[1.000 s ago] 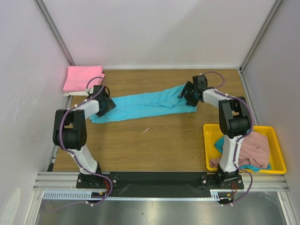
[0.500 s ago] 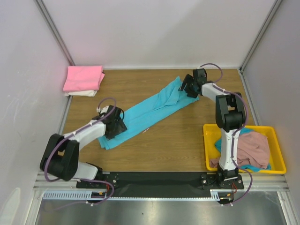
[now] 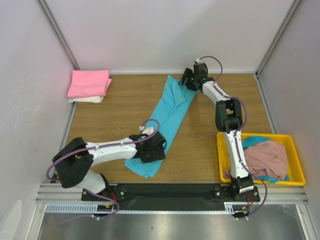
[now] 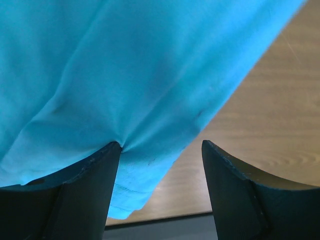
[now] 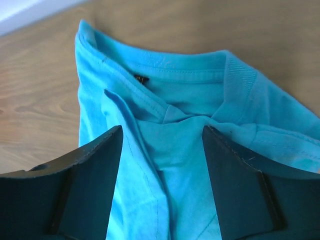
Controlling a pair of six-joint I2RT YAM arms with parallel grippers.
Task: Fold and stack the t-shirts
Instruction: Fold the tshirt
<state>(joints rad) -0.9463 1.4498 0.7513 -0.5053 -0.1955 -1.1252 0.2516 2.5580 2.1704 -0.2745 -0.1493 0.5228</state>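
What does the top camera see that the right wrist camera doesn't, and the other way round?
Only the top camera shows the folded pink t-shirt in the far left corner and the yellow bin with more clothes in it. Only the right wrist camera shows the collar up close, with its small dark tag. Both show the teal t-shirt lying on the wooden table.

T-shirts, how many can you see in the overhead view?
5. A turquoise t-shirt laid out long in the middle; a pink t-shirt folded on a cream one at far left; a mauve garment over a teal one in the yellow bin. More may hide underneath.
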